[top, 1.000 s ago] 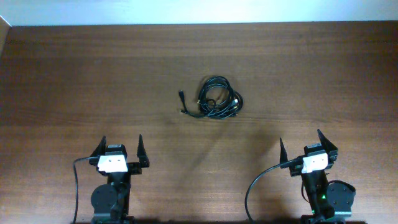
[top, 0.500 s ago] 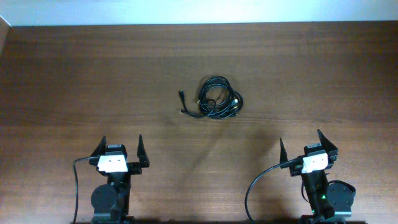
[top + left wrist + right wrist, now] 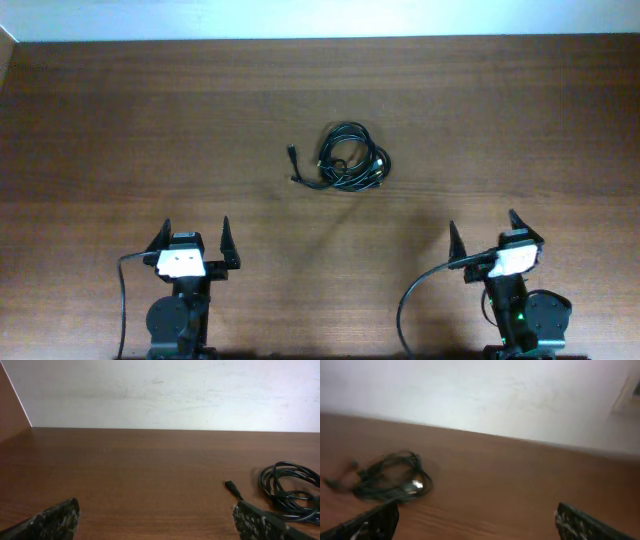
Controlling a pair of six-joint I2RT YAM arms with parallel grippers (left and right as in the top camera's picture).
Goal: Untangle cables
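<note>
The cables (image 3: 346, 160) lie as one tangled bundle of thin black cords on the wooden table, just past its middle, with a loose plug end (image 3: 292, 152) sticking out to the left. The bundle also shows at the right edge of the left wrist view (image 3: 289, 491) and, blurred, at the left of the right wrist view (image 3: 390, 479). My left gripper (image 3: 192, 240) is open and empty near the front edge, well short of the bundle. My right gripper (image 3: 484, 236) is open and empty at the front right.
Thick black arm cables (image 3: 410, 300) loop by the right base and by the left base (image 3: 122, 300). A white wall (image 3: 160, 395) borders the table's far edge. A wooden side panel (image 3: 12, 410) stands at the far left.
The right arm has turned slightly to the left; its wrist view is blurred. The cables and the left arm have not moved.
</note>
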